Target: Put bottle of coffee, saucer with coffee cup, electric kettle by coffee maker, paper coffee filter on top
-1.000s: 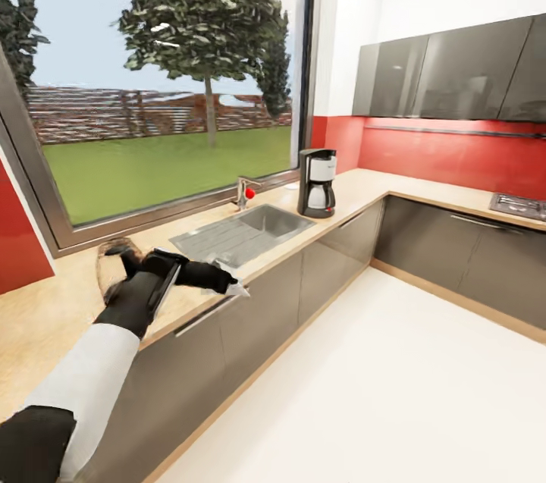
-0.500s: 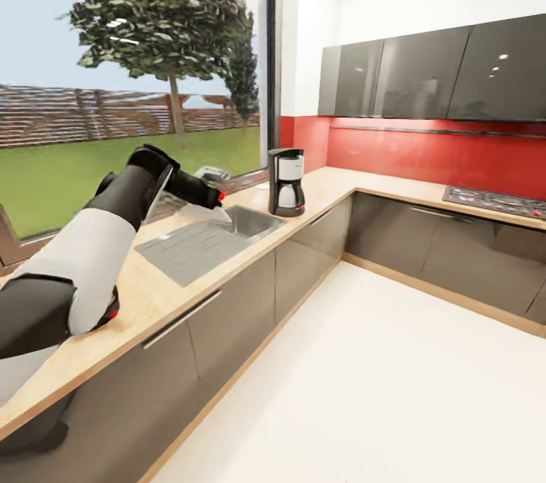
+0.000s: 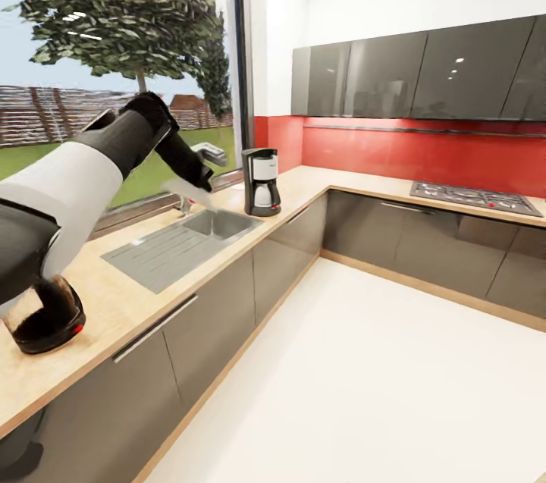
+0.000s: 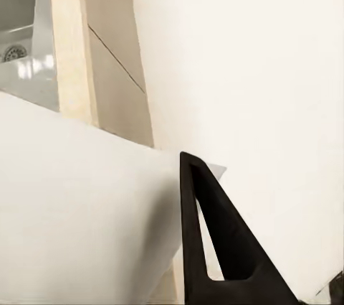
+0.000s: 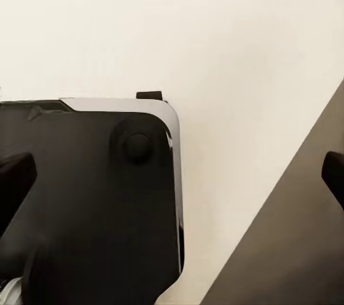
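The coffee maker [image 3: 262,181] stands on the kitchen countertop [image 3: 121,301] just past the steel sink [image 3: 216,224]. My left gripper [image 3: 199,183] hangs in the air above the sink, shut on the white paper coffee filter [image 3: 186,191]. In the left wrist view the filter [image 4: 79,212] spreads wide beside one black finger [image 4: 215,240]. The electric kettle [image 3: 45,316] sits on the countertop near me, under my left arm. In the right wrist view my right gripper [image 5: 172,176] stands open over the floor, holding nothing.
The countertop turns a corner and runs along the red back wall, with a hob [image 3: 474,199] set in it. Grey wall cabinets [image 3: 409,73] hang above. A large window [image 3: 114,73] backs the sink. The white floor [image 3: 364,377] is open to my right.
The whole view has swung along the counter, so the camera moved. My left arm rose from the countertop beside the kettle, carrying the filter up over the sink toward the coffee maker.
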Controlling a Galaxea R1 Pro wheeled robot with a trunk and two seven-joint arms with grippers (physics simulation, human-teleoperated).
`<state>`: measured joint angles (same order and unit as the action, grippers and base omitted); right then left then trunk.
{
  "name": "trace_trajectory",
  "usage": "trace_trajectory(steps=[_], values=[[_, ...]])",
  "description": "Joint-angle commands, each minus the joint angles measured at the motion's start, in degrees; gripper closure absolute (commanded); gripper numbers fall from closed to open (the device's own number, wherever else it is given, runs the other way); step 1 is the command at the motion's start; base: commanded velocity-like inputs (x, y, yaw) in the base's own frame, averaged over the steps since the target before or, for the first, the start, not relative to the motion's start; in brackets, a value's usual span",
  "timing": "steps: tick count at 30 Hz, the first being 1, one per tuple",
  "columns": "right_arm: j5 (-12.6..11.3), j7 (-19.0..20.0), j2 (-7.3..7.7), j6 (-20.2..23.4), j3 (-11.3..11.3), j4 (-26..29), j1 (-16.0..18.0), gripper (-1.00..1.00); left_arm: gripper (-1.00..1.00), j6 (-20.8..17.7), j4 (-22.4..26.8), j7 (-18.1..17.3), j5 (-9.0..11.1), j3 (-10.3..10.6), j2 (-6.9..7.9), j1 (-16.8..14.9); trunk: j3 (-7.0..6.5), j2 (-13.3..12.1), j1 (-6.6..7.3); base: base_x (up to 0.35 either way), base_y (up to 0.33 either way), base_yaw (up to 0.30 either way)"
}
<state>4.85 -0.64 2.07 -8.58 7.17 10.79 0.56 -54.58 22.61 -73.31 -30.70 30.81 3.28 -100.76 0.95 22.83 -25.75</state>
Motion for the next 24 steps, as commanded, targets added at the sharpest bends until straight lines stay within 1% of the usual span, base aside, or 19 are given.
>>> trace_trajectory(steps=[1, 2, 3, 4, 5, 6, 8, 10, 11, 16, 18, 22, 24], values=[[0.5, -0.1, -0.04, -0.2, 0.4, -0.1, 0.1, -1.0, 1.0, -0.4, 0.1, -1.9, -1.9, 0.4, 0.04, -0.5, 0.1, 0.1, -0.03, 0.0, 0.0, -0.025], [0.5, -0.1, -0.02, -0.2, 0.4, -0.1, 0.1, -1.0, 1.0, -0.4, -0.1, -3.2, -3.4, 0.7, 0.08, -1.0, 0.1, 0.1, -0.03, 0.0, 0.0, -0.016], [0.5, -0.1, 0.01, -0.2, 0.4, -0.1, 0.1, -1.0, 1.0, -0.4, -0.6, -5.3, -5.6, 0.9, 0.11, -2.0, 0.1, 0.1, -0.03, 0.0, 0.0, -0.008], [0.5, -0.1, 0.02, -0.2, 0.4, -0.1, 0.1, -1.0, 1.0, -0.3, -1.1, -6.8, -7.3, 1.0, 0.11, -2.9, 0.1, 0.1, -0.03, 0.0, 0.0, -0.005], [0.5, -0.1, 0.01, -0.2, 0.4, -0.1, 0.1, -1.0, 1.0, -0.1, -2.3, -10.0, -11.0, 1.1, 0.12, -5.3, 0.1, 0.1, -0.03, 0.0, 0.0, -0.002], [0.5, 0.0, 0.0, -0.2, 0.4, 0.0, 0.1, -1.0, 1.0, 0.0, -3.0, -11.5, -12.8, 1.1, 0.11, -6.8, 0.1, 0.1, -0.03, 0.0, 0.0, -0.001], [0.5, -0.1, -0.02, -0.3, 0.4, 0.0, 0.1, -1.0, 1.0, 0.2, -4.1, -14.2, -15.8, 1.1, 0.08, -9.8, 0.1, 0.1, -0.03, 0.0, 0.0, 0.0], [0.5, -0.1, 0.01, -0.3, 0.4, 0.0, 0.1, -1.0, 1.0, 0.3, -4.9, -15.8, -17.8, 1.1, 0.02, -12.1, 0.1, 0.1, -0.03, 0.0, 0.0, 0.0], [0.5, -0.1, 0.03, -0.3, 0.4, 0.0, 0.1, -1.0, 1.0, 0.5, -5.5, -16.7, -19.8, 1.2, 0.07, -13.9, 0.1, 0.1, -0.03, 0.0, 0.0, 0.0], [0.5, -0.1, 0.09, -0.3, 0.4, 0.0, 0.1, -1.0, 1.0, 0.7, -5.6, -16.7, -20.9, 1.3, 0.1, -13.7, 0.1, 0.1, -0.03, 0.0, 0.0, 0.0], [0.5, -0.1, 0.12, -0.3, 0.5, -0.1, 0.1, -1.0, 1.0, 0.7, -5.5, -16.7, -21.8, 1.4, -0.04, -13.6, 0.1, 0.1, -0.03, 0.031, 0.0, 0.0], [0.5, -0.1, 0.12, -0.3, 0.5, -0.1, 0.1, -1.0, 1.0, 0.7, -5.4, -16.7, -23.6, 1.3, -0.4, -13.5, 0.1, 0.1, -0.03, 0.227, 0.0, 0.0], [0.6, -0.1, 0.12, -0.3, 0.5, -0.1, 0.1, -1.0, 1.0, 0.7, -5.4, -16.7, -24.1, 1.2, -0.49, -13.5, 0.1, 0.1, -0.03, 0.31, 0.0, 0.0]])
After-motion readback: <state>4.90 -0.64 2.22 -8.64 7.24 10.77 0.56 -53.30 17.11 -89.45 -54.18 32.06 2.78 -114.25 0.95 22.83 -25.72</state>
